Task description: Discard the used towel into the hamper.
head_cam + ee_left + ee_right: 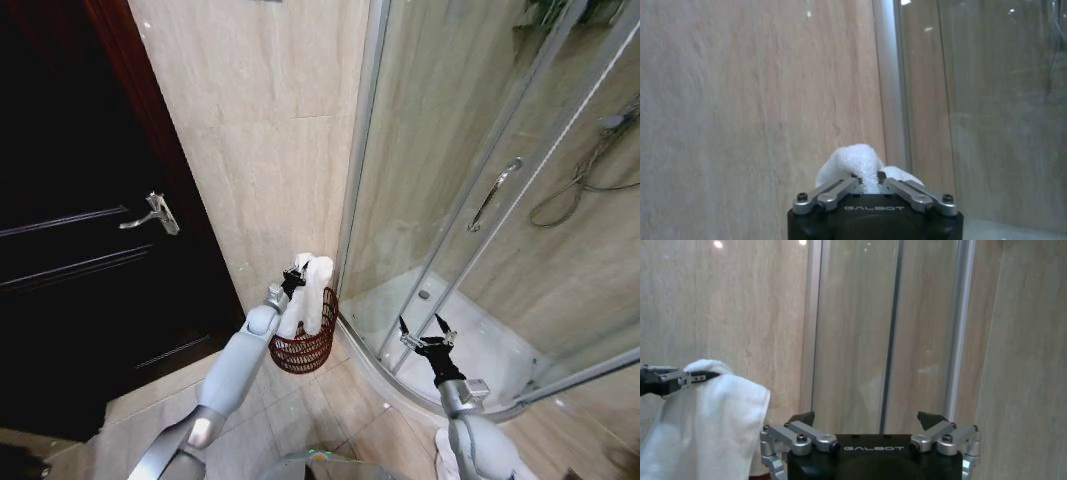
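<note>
Holding the white towel (308,293) pinched by its upper edge, the left gripper (295,277) hangs over the hamper (305,346), jaws closed on the cloth. The towel droops in two folds and its lower end already sits inside the dark reddish-brown basket, which stands on the tiled floor (340,410) against the beige wall (270,130), just left of the shower enclosure's glass door (470,180). The right gripper (424,336) waits to the right, in front of the shower tray, jaws spread wide and empty.

The risk I see is in the release. The towel is tall compared with the low basket, so if let go from this height it may topple over the rim and spill onto the floor. A snag of terry loops on the closed jaws could also drag it back out.
</note>
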### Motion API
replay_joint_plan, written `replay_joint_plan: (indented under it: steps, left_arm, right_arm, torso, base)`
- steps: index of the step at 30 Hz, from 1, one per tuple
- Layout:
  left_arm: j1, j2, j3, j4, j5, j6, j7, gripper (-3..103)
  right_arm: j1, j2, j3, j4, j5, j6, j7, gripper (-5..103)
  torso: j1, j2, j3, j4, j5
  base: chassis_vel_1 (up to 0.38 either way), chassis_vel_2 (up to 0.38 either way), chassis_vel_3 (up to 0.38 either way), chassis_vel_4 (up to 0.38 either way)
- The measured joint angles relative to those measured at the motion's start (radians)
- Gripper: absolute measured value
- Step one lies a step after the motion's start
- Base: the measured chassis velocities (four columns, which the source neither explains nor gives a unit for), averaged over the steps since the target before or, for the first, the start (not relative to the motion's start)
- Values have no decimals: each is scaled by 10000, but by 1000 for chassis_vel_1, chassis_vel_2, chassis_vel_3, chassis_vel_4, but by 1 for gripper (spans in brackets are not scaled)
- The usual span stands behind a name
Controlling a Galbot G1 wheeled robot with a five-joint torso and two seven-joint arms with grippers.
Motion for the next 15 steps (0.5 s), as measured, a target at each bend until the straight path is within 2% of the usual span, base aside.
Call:
replay_joint_plan:
  steps: [12, 15]
  left_arm:
    - [-85, 3, 135, 419, 107, 137, 31, 2]
    - [-70, 36, 165, 417, 133, 382, 48, 2]
  right_arm:
    - [-25, -47, -10, -57, 92, 48, 11, 100]
    - [-35, -76, 5, -70, 129, 65, 12, 100]
  torso:
    - [-145, -324, -179, 0, 0]
    - [-179, -397, -218, 0, 1]
  base:
    - [0, 0, 0, 0]
    - [0, 0, 0, 0]
